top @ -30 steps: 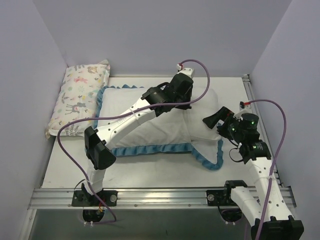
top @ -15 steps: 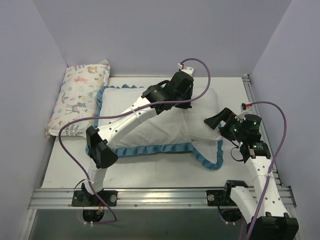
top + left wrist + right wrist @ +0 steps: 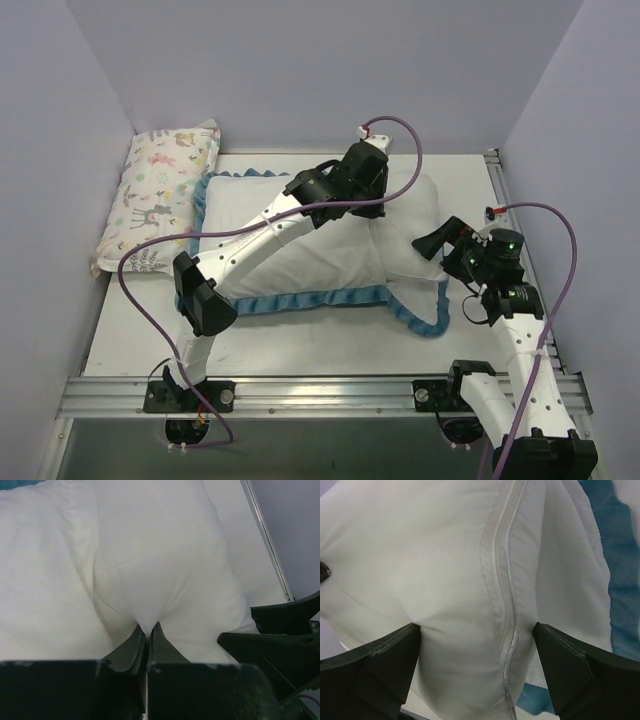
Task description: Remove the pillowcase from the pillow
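A: Where's the pillowcase (image 3: 320, 268)?
B: Mid table (image 3: 300, 345), toward the back edge, lying flat w/ the plain white side up. Blue ruffled trim (image 3: 300, 298) runs along its near edge and curls round a loose flap at the near right.
A: And the pillow (image 3: 412, 212)?
B: Mostly inside. Its plump white end sticks out of the case's right side, toward the table's right edge.
A: Left gripper (image 3: 147, 628)?
B: Reaches across the case from the near left. Jaws pressed together on a pinch of white fabric; the wrist cam shows creases fanning up from the tips. Looks like the pillow's bare end, just right of the case's edge (both are white, so the border is faint).
A: Right gripper (image 3: 476, 628)?
B: Spread wide at the pillow's right end, one finger (image 3: 385, 655) on each side of a hump of white cloth, clamping nothing. A zip seam (image 3: 502, 595) runs down the cloth between them; can't tell if it's the case's or the pillow's. Blue trim shows at the right of that view.
A: Touching?
B: The left-hand tip looks to be against the cloth; the other, can't tell.
A: Anything else on there?
B: An animal-print pillow (image 3: 160, 195) at the back left corner, just beside the case's left end.
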Controlling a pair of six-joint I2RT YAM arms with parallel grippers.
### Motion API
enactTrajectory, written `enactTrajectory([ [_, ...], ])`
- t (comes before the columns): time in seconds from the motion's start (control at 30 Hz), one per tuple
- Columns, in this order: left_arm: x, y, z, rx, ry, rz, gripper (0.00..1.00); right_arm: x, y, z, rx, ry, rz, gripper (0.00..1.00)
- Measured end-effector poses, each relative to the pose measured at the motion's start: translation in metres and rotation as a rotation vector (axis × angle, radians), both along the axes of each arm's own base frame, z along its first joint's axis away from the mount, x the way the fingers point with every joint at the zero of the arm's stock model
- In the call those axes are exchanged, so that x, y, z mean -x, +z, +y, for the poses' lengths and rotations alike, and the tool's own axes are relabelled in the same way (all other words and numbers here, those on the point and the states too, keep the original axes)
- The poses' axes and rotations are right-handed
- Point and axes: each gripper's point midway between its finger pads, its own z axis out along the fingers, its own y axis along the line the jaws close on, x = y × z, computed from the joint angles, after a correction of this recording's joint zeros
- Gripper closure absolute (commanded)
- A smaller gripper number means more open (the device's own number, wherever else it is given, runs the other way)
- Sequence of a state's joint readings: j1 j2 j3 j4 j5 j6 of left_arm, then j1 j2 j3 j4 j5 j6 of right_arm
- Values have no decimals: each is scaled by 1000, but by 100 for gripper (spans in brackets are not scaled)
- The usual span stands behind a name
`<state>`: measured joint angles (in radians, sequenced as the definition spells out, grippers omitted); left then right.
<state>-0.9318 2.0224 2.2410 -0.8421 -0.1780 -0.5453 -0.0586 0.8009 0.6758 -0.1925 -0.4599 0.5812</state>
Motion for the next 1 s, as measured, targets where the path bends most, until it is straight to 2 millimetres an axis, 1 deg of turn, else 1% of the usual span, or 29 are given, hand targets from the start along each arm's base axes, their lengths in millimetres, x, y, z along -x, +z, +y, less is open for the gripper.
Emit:
enactTrajectory([
  [0.1,0,-1,0,-2,0,1,100,1,0,1,-10,2,6,0],
  [0.17,0,-1,0,-2,1,1,100,1,2,6,-36,14,2,0],
  [0.37,2,-4,-4,-12,2,-5,100,3,-1,16,-119,31,14,0],
  [0.43,4,-6,-7,-20,2,-8,100,3,0,19,-132,38,13,9],
  [0.47,5,-8,-8,-22,1,-9,100,3,1,21,-135,42,13,14],
  [0.5,6,-10,-10,-23,-1,-9,100,3,1,22,-137,47,14,29],
  [0.6,7,-14,-14,-25,-8,-9,100,3,-3,25,-127,54,33,55],
  [0.63,7,-15,-16,-25,-11,-10,100,2,-4,24,-124,51,45,76],
  [0.7,8,-18,-20,-25,-22,-7,100,-3,-4,22,-110,46,60,96],
  [0.73,9,-21,-23,-28,-28,-7,100,-6,-5,22,-105,41,69,100],
  [0.77,9,-23,-25,-30,-31,-9,98,-8,-5,21,-92,38,78,100],
  [0.8,8,-24,-25,-33,-35,-11,81,-9,-7,20,-79,33,89,100],
  [0.83,8,-24,-26,-36,-39,-14,69,-11,-7,19,-66,27,100,100],
  [0.87,7,-24,-25,-39,-42,-19,61,-12,-7,18,-53,21,108,100],
  [0.9,7,-22,-27,-34,-48,-26,45,-14,-6,16,-38,11,115,100],
  [1.0,6,-7,-35,12,-80,-62,25,-24,1,9,7,-17,121,100],
])
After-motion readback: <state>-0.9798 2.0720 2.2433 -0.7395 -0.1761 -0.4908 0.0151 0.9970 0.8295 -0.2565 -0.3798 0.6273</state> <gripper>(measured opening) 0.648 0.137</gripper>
